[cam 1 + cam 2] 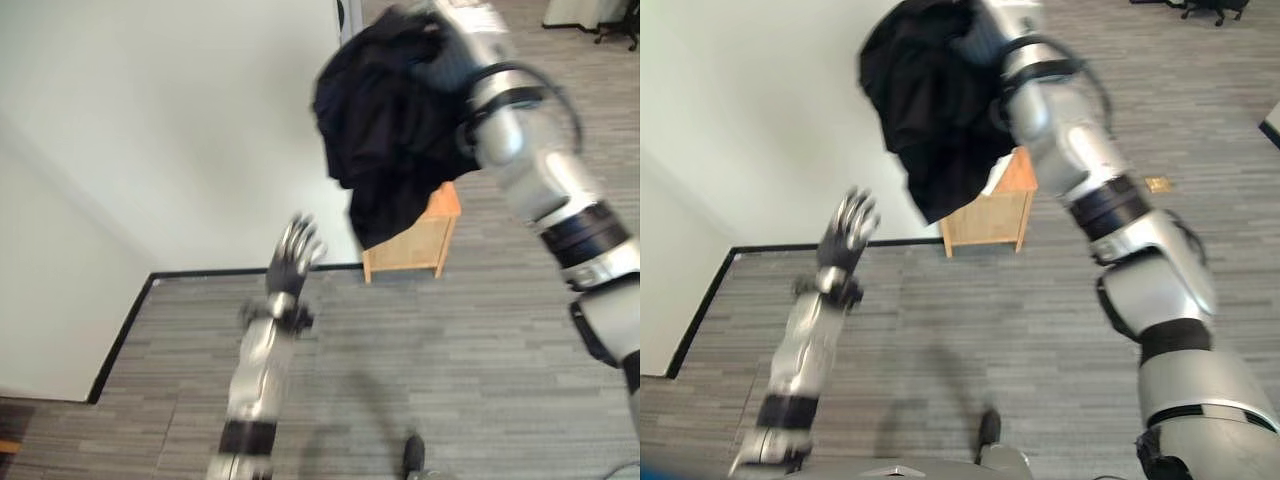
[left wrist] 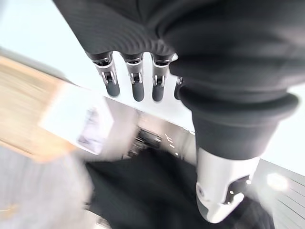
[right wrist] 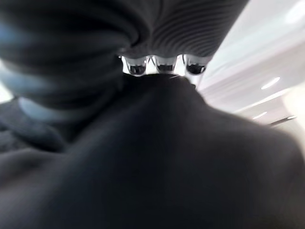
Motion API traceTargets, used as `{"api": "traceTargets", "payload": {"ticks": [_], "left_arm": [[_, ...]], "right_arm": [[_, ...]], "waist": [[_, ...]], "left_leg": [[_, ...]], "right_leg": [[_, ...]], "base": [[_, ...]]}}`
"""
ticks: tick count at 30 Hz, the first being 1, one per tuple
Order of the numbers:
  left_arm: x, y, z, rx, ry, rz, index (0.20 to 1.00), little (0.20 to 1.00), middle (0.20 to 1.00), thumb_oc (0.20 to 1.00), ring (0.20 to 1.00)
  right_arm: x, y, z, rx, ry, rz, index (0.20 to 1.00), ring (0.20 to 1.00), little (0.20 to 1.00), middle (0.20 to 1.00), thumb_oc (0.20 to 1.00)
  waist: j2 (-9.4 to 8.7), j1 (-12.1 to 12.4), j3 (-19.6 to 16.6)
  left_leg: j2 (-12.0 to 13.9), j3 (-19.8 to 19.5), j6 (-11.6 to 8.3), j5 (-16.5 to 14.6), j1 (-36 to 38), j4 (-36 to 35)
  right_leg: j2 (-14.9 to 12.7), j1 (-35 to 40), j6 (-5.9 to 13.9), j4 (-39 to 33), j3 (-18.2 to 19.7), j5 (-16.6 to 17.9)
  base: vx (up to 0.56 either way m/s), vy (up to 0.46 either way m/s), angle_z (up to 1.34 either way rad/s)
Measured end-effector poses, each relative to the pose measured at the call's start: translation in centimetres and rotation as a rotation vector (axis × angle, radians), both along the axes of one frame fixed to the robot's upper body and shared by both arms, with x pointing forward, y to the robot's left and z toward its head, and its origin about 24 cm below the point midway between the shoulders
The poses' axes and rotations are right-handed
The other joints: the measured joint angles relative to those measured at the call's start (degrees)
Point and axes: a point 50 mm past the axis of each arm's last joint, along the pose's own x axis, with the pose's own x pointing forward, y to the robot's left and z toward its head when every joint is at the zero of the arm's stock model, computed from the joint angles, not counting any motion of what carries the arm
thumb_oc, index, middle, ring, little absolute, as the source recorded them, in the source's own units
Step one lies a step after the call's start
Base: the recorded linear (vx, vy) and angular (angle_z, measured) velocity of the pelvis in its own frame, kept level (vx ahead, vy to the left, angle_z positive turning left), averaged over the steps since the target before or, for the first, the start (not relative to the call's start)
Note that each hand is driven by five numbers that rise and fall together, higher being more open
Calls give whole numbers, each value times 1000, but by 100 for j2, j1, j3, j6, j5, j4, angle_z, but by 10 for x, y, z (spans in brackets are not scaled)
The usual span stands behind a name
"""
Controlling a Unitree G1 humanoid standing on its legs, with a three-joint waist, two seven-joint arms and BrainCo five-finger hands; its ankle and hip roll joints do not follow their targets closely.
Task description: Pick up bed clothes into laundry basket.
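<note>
Garment (image 1: 385,120): one dark bundle of cloth, carried high in the air by our right hand (image 1: 445,55), hanging in a loose bunch with its long axis running downward toward the wooden cabinet (image 1: 425,235). Its lower edge drapes in front of the cabinet's top; whether it touches the cabinet we cannot tell. In the right wrist view the cloth (image 3: 157,157) lies right against the hand, and the fingers (image 3: 164,64) bend down into it, so we judge them curled and clamped on the cloth. Left hand (image 1: 295,250): raised, fingers spread and straight, holding nothing, standing lower than the garment and off to the left of the cabinet, apart from the cloth. In its wrist view the fingers (image 2: 138,83) point toward the dark cloth (image 2: 157,191) hanging beyond them. White wall (image 1: 170,130): behind the cabinet, with a black baseboard (image 1: 250,270) at the grey plank floor (image 1: 450,350). Basket: we cannot make one out for certain, so we cannot say where it lies relative to the cabinet. Judgement: the garment is lifted and in carry; the right hand alone bears it, the left is the nearer free hand should the hanging tail need gathering; the coming move turns on bringing the bundle over the basket's mouth.
</note>
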Motion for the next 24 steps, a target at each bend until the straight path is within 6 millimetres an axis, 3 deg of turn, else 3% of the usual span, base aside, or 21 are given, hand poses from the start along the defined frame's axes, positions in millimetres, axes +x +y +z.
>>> {"api": "traceTargets", "payload": {"ticks": [1,3,4,5,6,7,8,10,11,12,13,14,15,16,17,18,19,20,21,22,24], "left_arm": [[-3,-7,-7,6,24,-35,1000,1000,1000,1000,1000],[-2,-14,-1,-1,-17,-65,1000,1000,1000,1000,1000],[-1,-16,7,-6,-73,-76,1000,1000,1000,1000,1000],[-1,-14,9,2,-91,-78,1000,1000,1000,1000,1000],[-1,-8,10,32,-109,-85,1000,1000,1000,1000,1000],[0,-6,12,44,-120,-92,1000,1000,1000,1000,1000],[-2,-4,10,62,-120,-97,1000,1000,1000,1000,1000],[-6,1,2,99,-91,-121,1000,1000,1000,1000,1000],[-9,4,-1,103,-80,-112,1000,1000,1000,1000,1000],[-14,10,-5,100,-61,-91,1000,1000,1000,1000,1000],[-19,15,-10,102,-42,-72,1000,1000,1000,1000,1000],[-28,21,-15,101,-16,-49,1000,1000,1000,1000,1000],[-31,25,-17,104,-8,-36,1000,1000,1000,1000,1000],[-27,28,-13,117,-22,-38,1000,1000,1000,1000,1000],[-23,26,-5,121,-60,-52,1000,1000,1000,1000,1000],[-17,27,3,133,-97,-65,1000,1000,1000,1000,1000],[-10,26,10,141,-127,-87,1000,1000,1000,1000,1000],[-4,27,14,148,-145,-98,1000,1000,1000,1000,1000],[1,27,17,146,-160,-99,1000,1000,1000,1000,1000],[2,26,19,143,-172,-103,1000,1000,1000,1000,1000],[6,21,22,131,-187,-113,1000,1000,1000,1000,1000]], "right_arm": [[1,-8,3,46,-18,-19,200,200,200,200,200],[5,-4,-3,48,1,-20,200,200,200,200,200],[9,1,-10,48,26,-18,200,200,200,200,200],[11,5,-16,44,42,-9,200,200,200,200,200],[19,13,-33,24,84,-4,200,200,200,200,200],[23,13,-41,18,111,-15,200,200,200,200,200],[25,11,-52,9,136,-28,200,200,200,200,200],[34,2,-74,-8,207,-79,200,200,200,200,200],[37,-6,-82,-23,242,-115,200,200,200,200,200],[40,-12,-88,-22,276,-146,200,200,200,200,200],[40,-12,-92,-19,284,-145,200,200,200,200,200],[40,-7,-96,-10,296,-127,200,200,200,200,200],[40,-6,-98,-5,298,-124,200,200,200,200,200],[42,-17,-120,-1,354,-168,200,200,200,200,200],[44,-25,-140,-8,431,-212,200,200,200,200,200],[43,-26,-144,-9,441,-211,200,200,200,200,200],[43,-26,-144,-10,435,-204,200,200,200,200,200],[44,-26,-143,-12,434,-202,200,200,200,200,200],[45,-19,-139,-3,424,-184,200,200,200,200,200],[46,-14,-132,0,402,-169,200,200,200,200,200],[46,-14,-119,5,359,-169,200,200,200,200,200]], "waist": [[-166,-18,27],[-351,95,-2],[-346,252,-26],[-371,302,-41],[-280,271,-98],[-204,253,-134],[-176,345,-175],[-150,353,-217],[-136,348,-228],[-118,410,-246],[-150,414,-269],[-154,494,-346],[-123,413,-403],[-410,320,-428],[-400,352,-435],[-392,392,-427],[-353,395,-413],[-315,400,-391],[-135,414,-415],[-17,434,-370],[123,344,-310]], "left_leg": [[-401,-376,89,-275,-427,174],[-888,-418,178,-597,-790,-145],[-1081,-328,266,-650,-869,-950],[-1130,-219,288,-635,-922,-1200],[-1327,-245,384,-570,-1100,-2090],[-1412,-252,548,-422,-1152,-2517],[-1466,-191,729,-191,-1399,-2738],[-1500,211,758,-169,-1673,-3355],[-1396,693,790,-167,-1860,-3375],[-1214,1428,891,-124,-2017,-3160],[-1129,1459,955,-82,-1961,-2927],[-1128,1507,1028,-243,-1636,-2690],[-1300,1424,1587,464,-1457,-2789],[-1688,1382,1618,40,-1156,-2686],[-1778,1285,1656,-161,-850,-2728],[-1842,1129,1569,-368,-556,-2846],[-1847,995,1556,-421,-418,-2923],[-1847,929,1539,-432,-280,-3043],[-1724,920,1486,-409,-81,-3306],[-1678,784,1439,-442,-8,-3356],[-1582,466,1409,-462,84,-3559]], "right_leg": [[-4,141,4,-27,269,-85],[91,309,61,-255,545,-231],[262,398,-41,-393,503,-54],[343,473,-48,-468,451,-60],[554,653,227,-476,511,-547],[678,731,68,-467,441,-465],[746,835,82,-475,442,-567],[830,1104,138,-472,449,-961],[856,1252,143,-478,429,-1048],[864,1496,187,-457,484,-1167],[790,1712,217,-475,543,-1269],[734,2014,393,-432,816,-1459],[599,2230,542,-312,826,-1485],[197,2294,730,277,778,-1391],[42,1992,1098,1440,809,-1247],[-27,1473,1477,2614,1009,-1219],[-27,899,1544,3648,1125,-1245],[-25,462,1538,4196,1154,-1249],[-299,-251,1358,3948,829,-1550],[-402,-541,1318,3145,610,-1603],[-366,-879,1312,1859,696,-1450]], "base": [[327,-80,-25],[356,-69,-64],[474,-53,-106],[480,-55,-131],[498,-68,-84],[439,-68,-78],[567,-70,-50],[382,-18,-29],[562,18,-24],[392,19,-33],[783,56,-64],[552,35,-44],[675,43,-1],[500,-16,52],[426,-14,46],[343,-78,27],[187,-114,18],[277,-141,17],[323,-104,7],[272,-46,15],[211,-37,60]]}}
